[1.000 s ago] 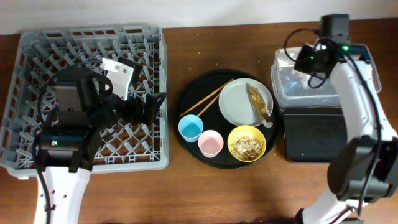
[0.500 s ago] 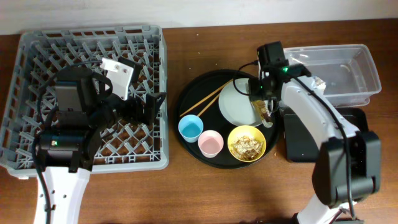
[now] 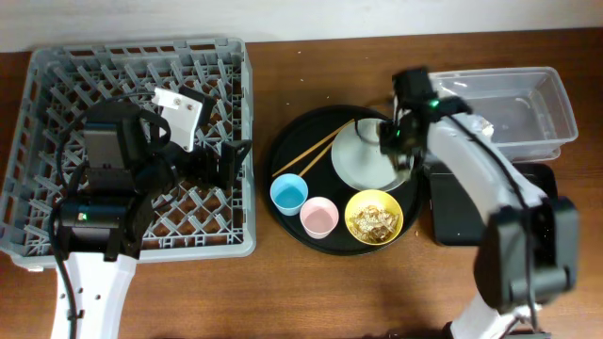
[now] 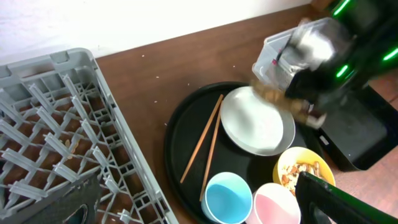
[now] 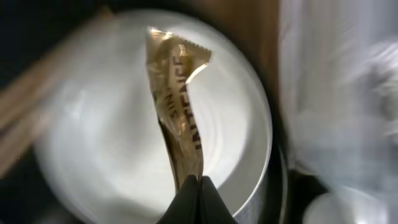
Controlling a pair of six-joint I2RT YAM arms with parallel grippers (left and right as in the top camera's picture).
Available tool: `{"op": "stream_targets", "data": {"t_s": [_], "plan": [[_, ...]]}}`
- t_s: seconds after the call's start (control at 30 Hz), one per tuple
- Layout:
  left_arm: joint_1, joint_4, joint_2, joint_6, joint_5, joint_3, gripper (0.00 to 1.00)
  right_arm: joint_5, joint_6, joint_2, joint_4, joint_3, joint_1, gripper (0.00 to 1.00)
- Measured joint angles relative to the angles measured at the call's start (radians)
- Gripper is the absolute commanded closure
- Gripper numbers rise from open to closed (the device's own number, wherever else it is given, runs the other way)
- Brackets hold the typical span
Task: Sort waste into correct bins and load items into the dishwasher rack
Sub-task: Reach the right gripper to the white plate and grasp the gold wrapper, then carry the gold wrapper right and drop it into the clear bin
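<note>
Brown wrapper (image 5: 177, 106): pinched by one end in the closed tips of right gripper (image 5: 200, 186), over pale grey plate (image 3: 358, 162), mid-counter toward the far edge. Left gripper (image 3: 231, 162): jaws apart, empty, over dishwasher rack (image 3: 141, 47) at the left edge. Recommended: lift straight until clear of the plate, carry toward clear tub (image 3: 556, 94) in the far right corner, release only once inside its walls. Risk: thin foil slipping from a tip-only hold.
</note>
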Motion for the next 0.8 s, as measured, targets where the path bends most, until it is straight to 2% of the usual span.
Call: {"op": "stream_targets", "data": {"t_s": [0.1,0.13,0.27,0.3,0.33,0.37,0.4,0.47,0.53,0.63,0.7,0.73,0.8], "plan": [[0.000,0.000,0.000,0.000,0.000,0.000,0.01,-0.005,0.116,-0.126,0.000,0.093,-0.045,0.96],[0.000,0.000,0.000,0.000,0.000,0.000,0.01,0.002,0.243,-0.153,0.001,0.108,-0.129,0.96],[0.000,-0.002,0.000,0.000,0.000,0.000,0.01,0.022,0.470,-0.015,0.030,0.105,-0.329,0.95],[0.000,0.001,0.000,0.000,0.000,0.000,0.01,0.005,0.490,0.017,0.069,0.102,-0.349,0.87],[0.000,0.001,0.000,0.000,0.000,0.000,0.01,-0.022,0.512,0.056,0.105,0.102,-0.368,0.55],[0.000,0.000,0.000,0.000,0.000,0.000,0.01,-0.069,0.523,0.082,0.134,0.098,-0.378,0.44],[0.000,0.000,0.000,0.000,0.000,0.000,0.01,-0.109,0.508,0.085,0.158,0.093,-0.378,0.41],[0.000,0.000,0.000,0.000,0.000,0.000,0.01,-0.199,0.449,0.080,0.184,0.095,-0.376,0.41],[0.000,0.000,0.000,0.000,0.000,0.000,0.01,-0.288,0.356,0.038,0.133,0.095,-0.372,0.44],[0.000,0.000,0.000,0.000,0.000,0.000,0.01,-0.386,0.193,-0.163,-0.082,0.101,-0.319,0.46],[0.000,-0.003,0.001,0.000,0.001,0.000,0.01,-0.399,0.119,-0.252,-0.335,0.117,-0.212,0.47],[0.000,0.001,0.001,0.000,0.002,0.000,0.01,-0.383,0.106,-0.258,-0.430,0.114,-0.141,0.50],[0.000,-0.002,0.001,0.000,0.003,0.000,0.01,-0.338,0.085,-0.244,-0.496,0.064,-0.016,0.55]]}}
